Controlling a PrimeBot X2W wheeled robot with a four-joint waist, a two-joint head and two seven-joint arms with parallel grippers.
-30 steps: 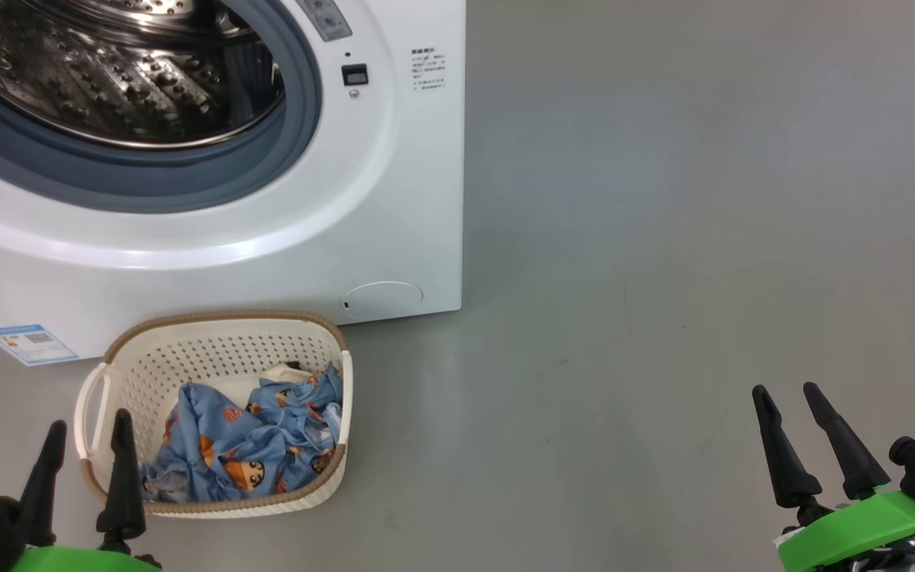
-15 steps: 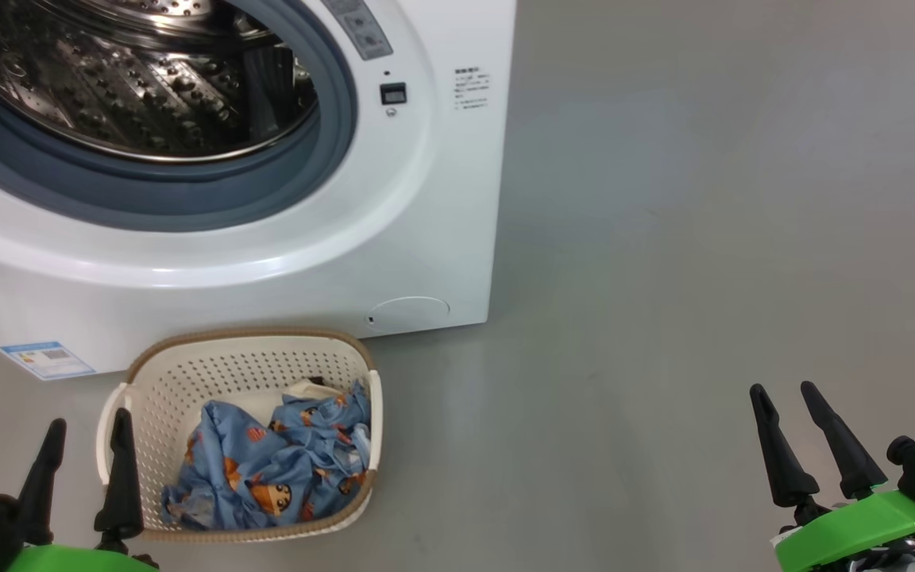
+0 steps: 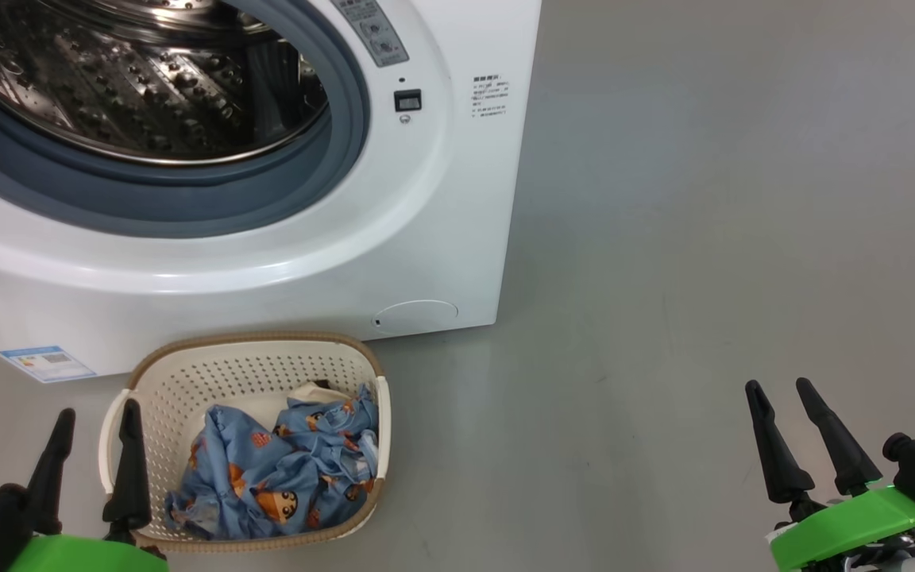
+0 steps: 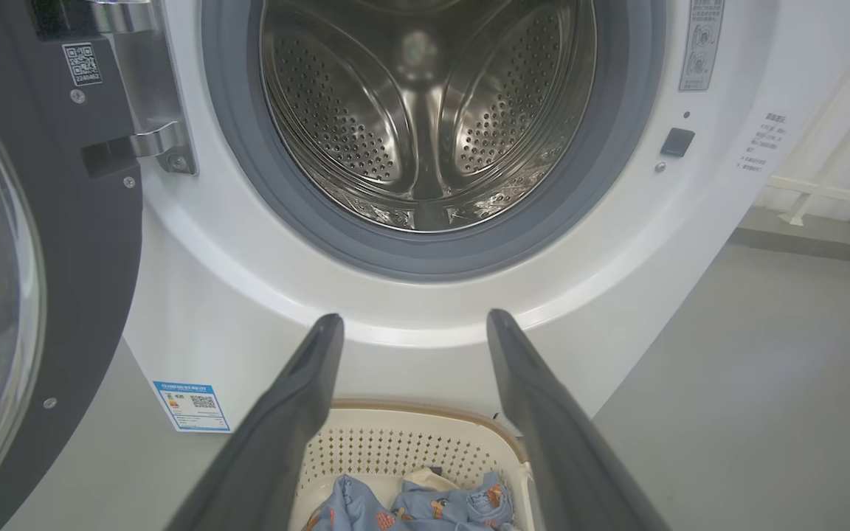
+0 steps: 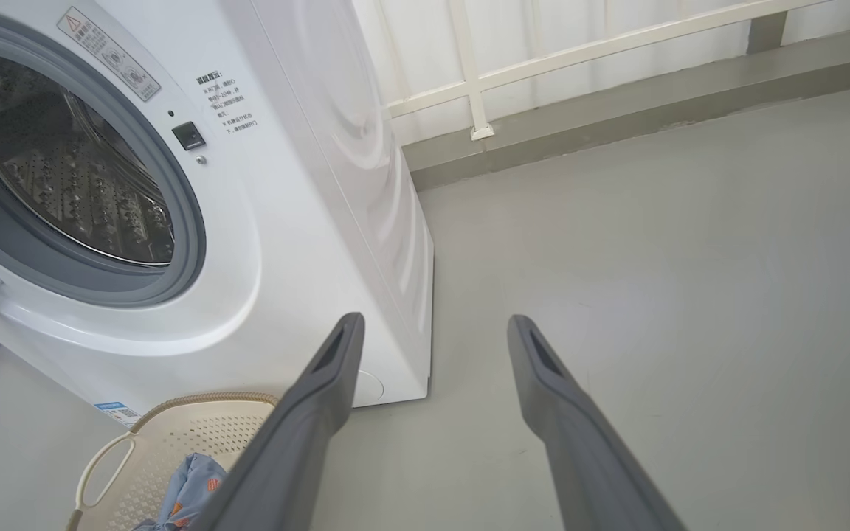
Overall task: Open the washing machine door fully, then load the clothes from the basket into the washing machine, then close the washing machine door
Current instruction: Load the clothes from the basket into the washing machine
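White washer (image 3: 426, 238) stands on the floor (image 3: 704, 238), its door (image 4: 63, 258) swung wide at the left. Basket (image 3: 267, 349) sits just before it, clothes (image 3: 291, 477) inside. Left hand (image 3: 99, 408) hovers by the basket, right hand (image 3: 778, 384) well apart; both spread, gripping nothing.

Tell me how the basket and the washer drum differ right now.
The basket is cream plastic; the drum is shiny steel. The basket holds the clothes; the drum looks empty. The basket opens upward; the drum opens to the front. Both have perforated walls.
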